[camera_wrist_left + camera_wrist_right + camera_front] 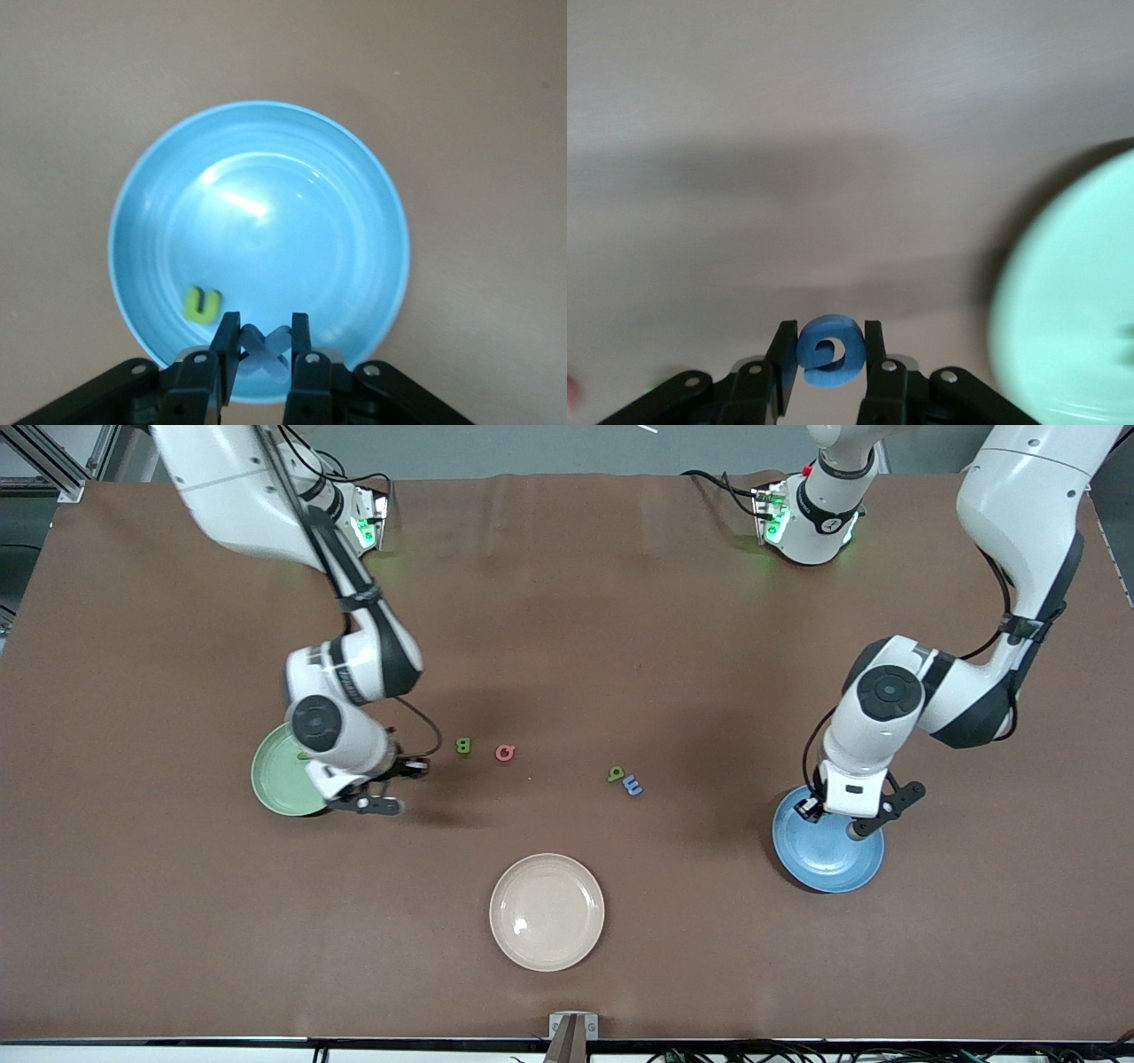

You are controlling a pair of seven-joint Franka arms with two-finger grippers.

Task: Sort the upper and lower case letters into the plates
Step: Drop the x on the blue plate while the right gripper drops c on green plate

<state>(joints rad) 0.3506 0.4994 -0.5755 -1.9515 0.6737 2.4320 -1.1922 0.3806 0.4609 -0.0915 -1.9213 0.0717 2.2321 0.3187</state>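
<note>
The blue plate lies toward the left arm's end; in the left wrist view its rim rings a small green letter u lying in it. My left gripper is over this plate's edge, shut on a pale blue letter x. The pale green plate lies toward the right arm's end. My right gripper is over the table just beside that plate, shut on a round blue letter.
On the brown table between the plates lie a green B, a red round letter, a green letter and a blue letter touching it. A cream-beige plate lies nearer the front camera.
</note>
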